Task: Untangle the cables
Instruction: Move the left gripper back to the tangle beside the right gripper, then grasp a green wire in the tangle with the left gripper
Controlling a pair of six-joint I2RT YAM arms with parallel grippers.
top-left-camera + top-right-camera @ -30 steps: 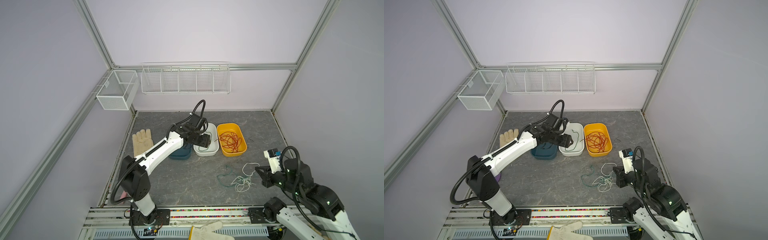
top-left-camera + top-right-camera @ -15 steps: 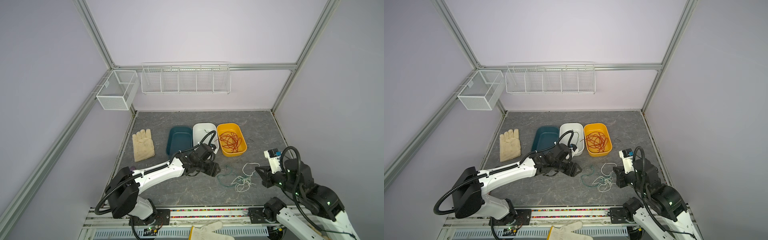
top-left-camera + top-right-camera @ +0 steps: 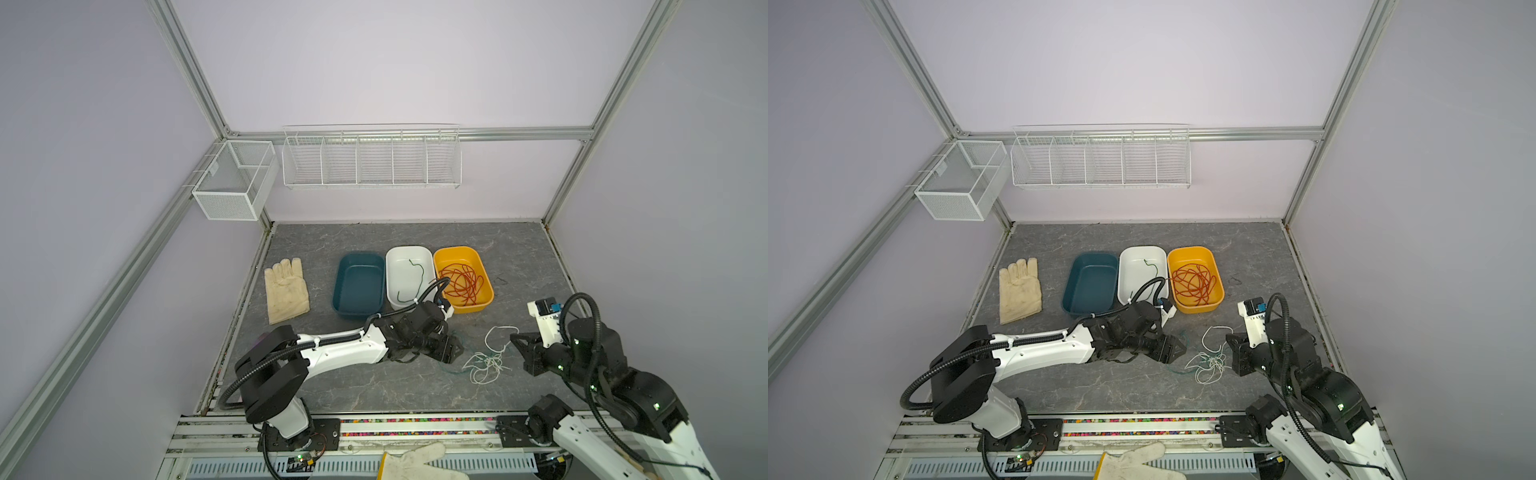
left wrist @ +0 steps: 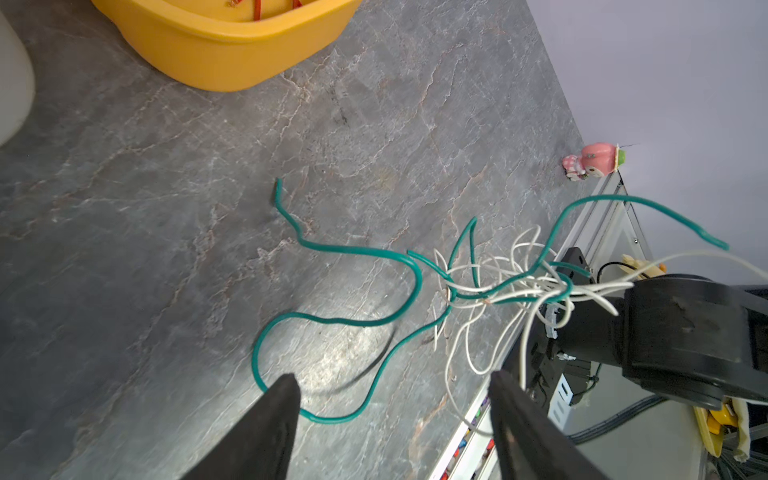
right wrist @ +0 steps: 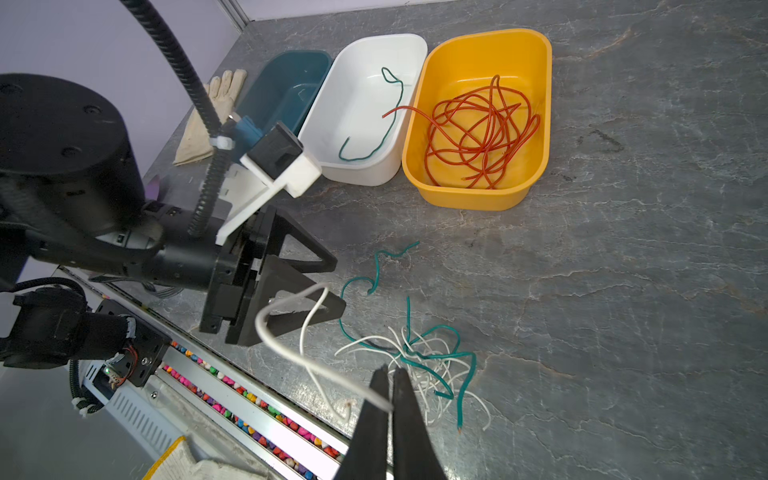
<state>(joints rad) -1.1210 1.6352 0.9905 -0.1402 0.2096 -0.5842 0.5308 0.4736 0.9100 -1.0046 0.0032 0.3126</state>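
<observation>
Left gripper [image 4: 392,376] swoops forward, jaws apart over limp green cable [image 4: 353,249], grab that loop; right gripper [image 5: 390,374] apparently pinches white cable [image 5: 291,352]

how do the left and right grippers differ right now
The left gripper is open; the right gripper is shut. The left gripper holds nothing, by a loop of thin dark green cable; the right gripper pinches a thin white cable. Both are black and point at the green-and-white tangle from opposite sides.
</observation>
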